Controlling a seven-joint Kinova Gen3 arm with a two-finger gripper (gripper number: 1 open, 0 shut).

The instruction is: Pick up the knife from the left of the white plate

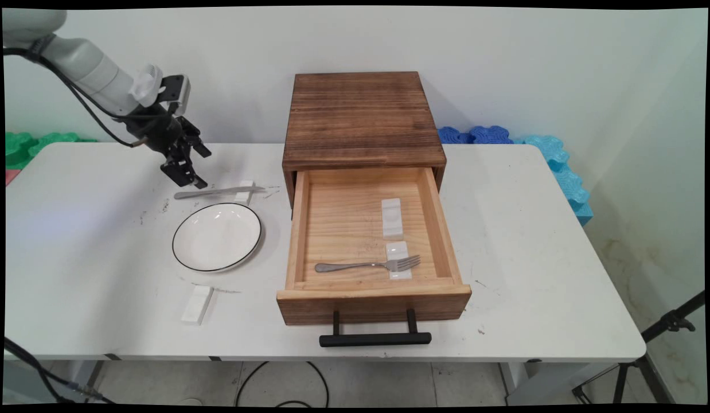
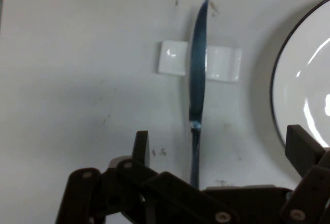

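Note:
My gripper (image 1: 188,179) hangs open just above the table (image 1: 91,241), over the handle end of a metal knife (image 1: 217,191). The knife lies flat, its blade across a small white rest (image 1: 244,191). In the hand view the knife (image 2: 197,79) runs up from between my two spread fingers (image 2: 140,142), crossing the white rest (image 2: 172,59); nothing is gripped. A white plate with a thin black rim (image 1: 216,236) sits just in front of the knife, and its edge (image 2: 309,90) shows at the right of the hand view.
A dark wooden box (image 1: 361,117) stands at the table's middle with its pale drawer (image 1: 297,229) pulled out, black handle (image 1: 375,338) forward. Inside lie a fork (image 1: 369,265) on a white rest (image 1: 398,259) and another rest (image 1: 392,218). One more rest (image 1: 196,304) lies near the front edge.

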